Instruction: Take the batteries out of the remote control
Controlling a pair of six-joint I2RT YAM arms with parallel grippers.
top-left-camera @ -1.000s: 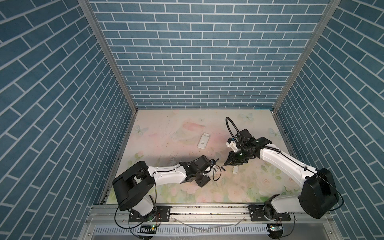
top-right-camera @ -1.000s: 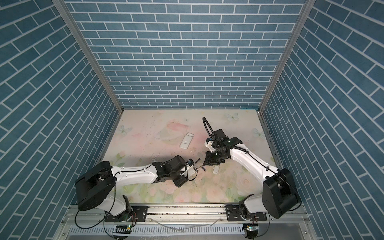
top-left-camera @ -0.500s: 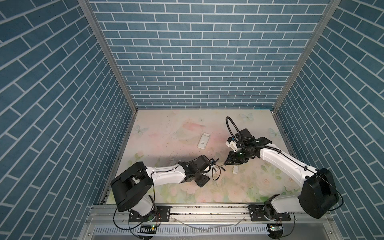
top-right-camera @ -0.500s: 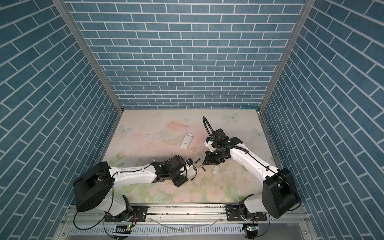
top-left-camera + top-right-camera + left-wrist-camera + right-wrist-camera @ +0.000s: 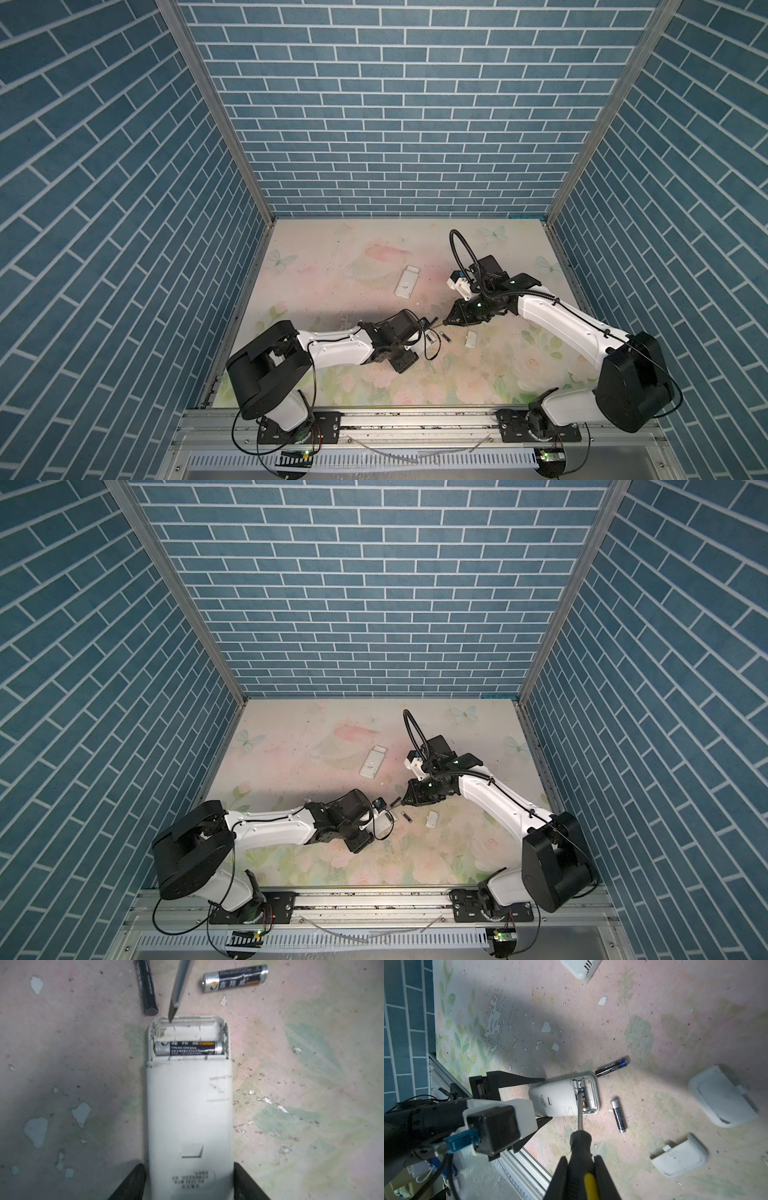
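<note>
On left, left gripper point(image 5: 188, 1167): jaws pressed against both long sides of white remote control point(image 5: 189, 1109), which lies back-up on table point(image 5: 311, 1084), cover off. Battery compartment point(image 5: 187, 1029) at remote control's open end: outer slot empty, inner slot holds remaining battery point(image 5: 188, 1048). Just beyond that end, loose on table: black battery point(image 5: 146, 987), silver-blue battery point(image 5: 234, 978). On right, right gripper point(image 5: 581, 1159): jaws pinching screwdriver point(image 5: 580, 1140), tip at empty slot. Judged halfway for this remote control: one cell left to pry out.
</note>
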